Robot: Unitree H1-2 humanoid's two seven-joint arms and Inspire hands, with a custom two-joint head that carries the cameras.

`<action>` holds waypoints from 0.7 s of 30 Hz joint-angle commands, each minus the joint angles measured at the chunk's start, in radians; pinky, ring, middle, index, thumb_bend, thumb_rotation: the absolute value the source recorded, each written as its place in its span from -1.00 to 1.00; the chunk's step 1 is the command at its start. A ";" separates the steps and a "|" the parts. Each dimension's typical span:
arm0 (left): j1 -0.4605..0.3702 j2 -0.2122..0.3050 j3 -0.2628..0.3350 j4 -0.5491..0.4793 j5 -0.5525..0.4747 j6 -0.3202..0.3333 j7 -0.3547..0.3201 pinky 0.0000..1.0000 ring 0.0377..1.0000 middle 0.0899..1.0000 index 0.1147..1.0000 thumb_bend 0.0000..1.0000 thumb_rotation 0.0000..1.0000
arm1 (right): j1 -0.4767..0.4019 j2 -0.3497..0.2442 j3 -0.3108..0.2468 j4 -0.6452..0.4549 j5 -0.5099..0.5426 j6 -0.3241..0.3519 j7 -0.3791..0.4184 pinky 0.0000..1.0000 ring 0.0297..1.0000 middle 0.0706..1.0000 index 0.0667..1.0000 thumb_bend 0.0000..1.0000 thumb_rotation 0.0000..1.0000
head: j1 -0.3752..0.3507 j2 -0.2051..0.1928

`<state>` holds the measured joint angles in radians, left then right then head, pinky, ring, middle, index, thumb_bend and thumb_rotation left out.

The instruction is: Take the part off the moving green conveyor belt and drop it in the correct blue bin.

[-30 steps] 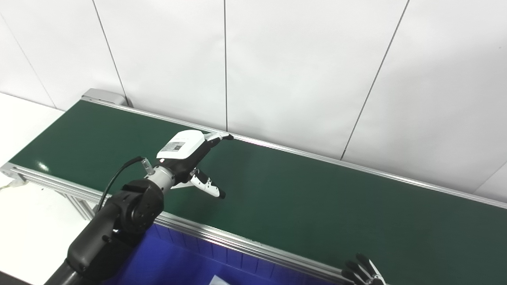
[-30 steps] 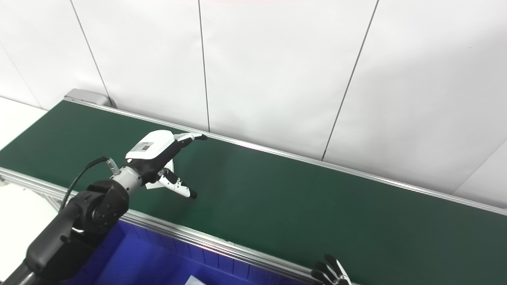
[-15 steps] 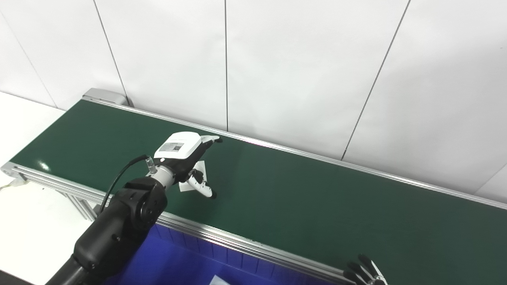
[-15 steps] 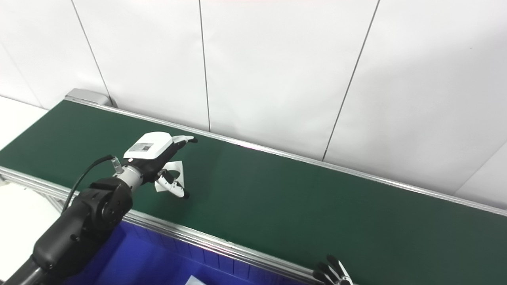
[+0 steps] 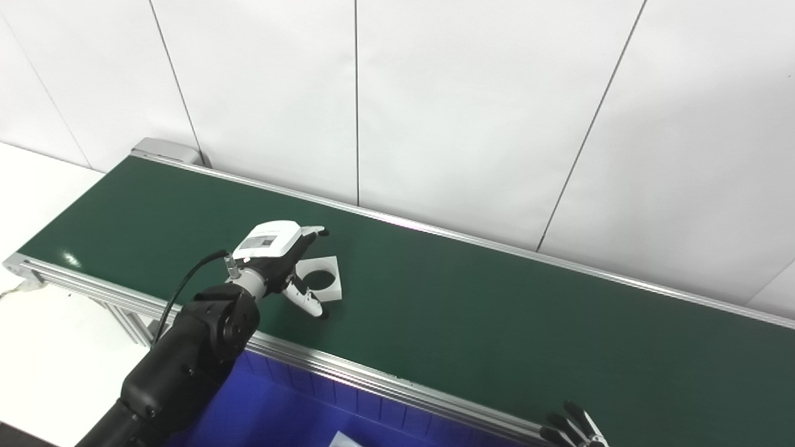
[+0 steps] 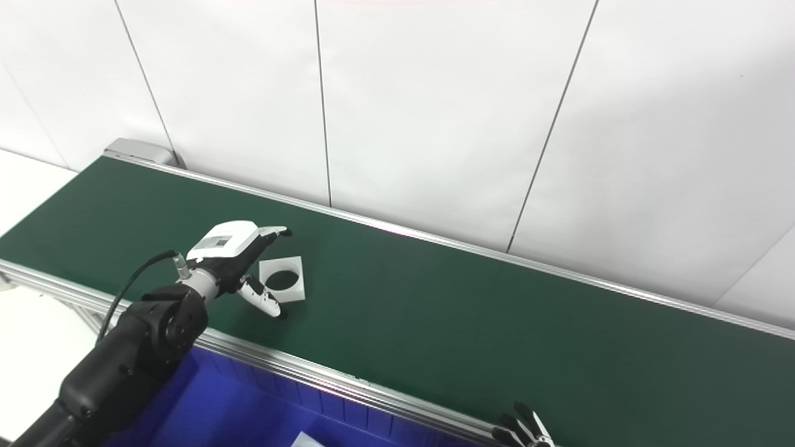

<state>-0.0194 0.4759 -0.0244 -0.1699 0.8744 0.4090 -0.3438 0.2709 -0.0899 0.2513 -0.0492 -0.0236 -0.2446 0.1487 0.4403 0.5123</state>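
A flat white square part with a round hole [image 5: 321, 282] lies on the green conveyor belt [image 5: 472, 310]. My left hand [image 5: 281, 257] is low over the belt just left of the part, open, with its fingers [image 5: 313, 231] spread past the part's far side and its thumb [image 5: 308, 305] along the near side, not closed on it. Only the dark fingertips of my right hand [image 5: 571, 427] show at the bottom edge, spread apart. A blue bin [image 5: 292, 410] sits below the belt's near rail.
A white panelled wall runs right behind the belt's far rail [image 5: 435, 231]. The belt's end and its roller housing [image 5: 164, 149] are at the far left, with a white table surface [image 5: 37, 347] beside it. A pale item [image 5: 341, 439] lies in the bin.
My left hand has lowered and pulled back left toward the near rail. The white part, earlier mostly hidden under the hand, now shows fully between fingers and thumb. The camera shifted slightly.
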 commanded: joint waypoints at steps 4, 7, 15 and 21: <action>-0.042 -0.002 -0.008 0.046 -0.008 -0.014 0.076 0.66 0.71 0.77 0.75 0.60 -0.56 | -0.001 0.002 -0.004 -0.035 0.013 -0.051 0.012 0.43 0.56 0.64 0.80 0.28 0.00 | -0.003 0.001; -0.055 -0.015 -0.032 0.097 -0.017 -0.045 0.123 0.57 0.67 0.74 0.74 0.61 -0.54 | -0.003 0.003 -0.003 -0.030 0.013 -0.056 0.011 0.43 0.55 0.64 0.79 0.30 0.01 | -0.008 -0.001; -0.089 -0.039 -0.113 0.134 -0.010 -0.067 0.176 0.59 0.65 0.69 0.72 0.60 -0.35 | -0.005 0.008 0.002 -0.025 0.008 -0.060 0.010 0.42 0.55 0.63 0.79 0.29 0.00 | -0.018 -0.002; -0.118 -0.061 -0.151 0.175 -0.016 -0.077 0.204 0.64 0.70 0.72 0.75 0.60 -0.28 | -0.003 0.012 0.005 -0.025 0.006 -0.060 0.008 0.43 0.56 0.64 0.79 0.32 0.03 | -0.026 -0.004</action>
<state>-0.1014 0.4056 -0.1761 0.0117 0.8522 0.3601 -0.1720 0.2704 -0.0856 0.2549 -0.0492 -0.0199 -0.2452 0.1485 0.4157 0.5077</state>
